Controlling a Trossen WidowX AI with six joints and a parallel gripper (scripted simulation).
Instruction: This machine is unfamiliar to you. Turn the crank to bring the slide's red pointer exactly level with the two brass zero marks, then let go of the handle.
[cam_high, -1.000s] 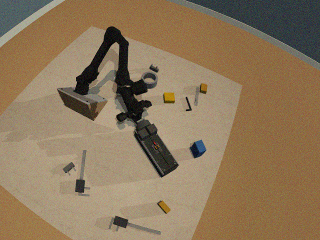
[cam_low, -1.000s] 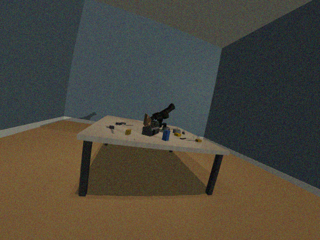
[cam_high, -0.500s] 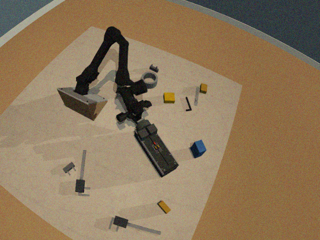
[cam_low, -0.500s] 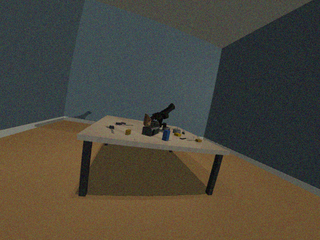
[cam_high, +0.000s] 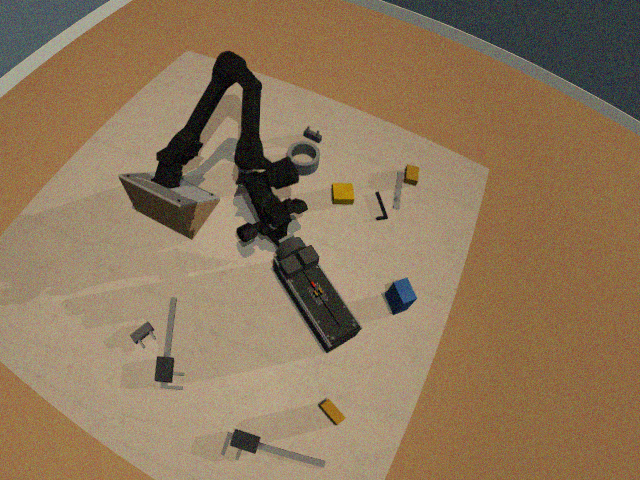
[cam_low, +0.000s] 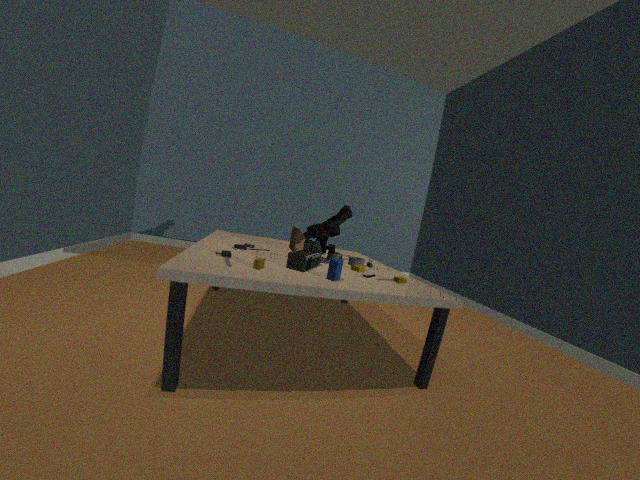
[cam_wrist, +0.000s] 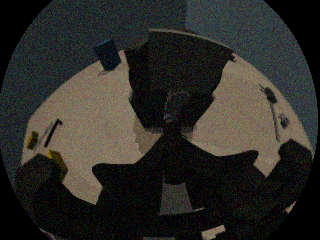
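Observation:
The machine (cam_high: 338, 308) (cam_low: 296, 261) (cam_wrist: 187, 62) is a long dark box with a slot along its top and blocky grey parts at the end near the arm. Its small red pointer (cam_high: 313, 284) shows in the top view, beside the small brass marks (cam_high: 317, 291) and a little off them toward the arm's end of the box. My gripper (cam_high: 280, 239) (cam_wrist: 168, 138) is at that end, low over the table, with its fingers close together on the crank handle. The handle itself is mostly hidden by the dark fingers.
A blue block (cam_high: 400, 296) (cam_low: 334, 269) (cam_wrist: 108, 55) stands beside the machine. A yellow block (cam_high: 342, 193), a grey ring (cam_high: 303, 158) and a black L-shaped piece (cam_high: 382, 207) lie off to one side. Two caliper-like tools (cam_high: 164, 368) (cam_high: 245, 440) and an orange block (cam_high: 331, 411) lie elsewhere.

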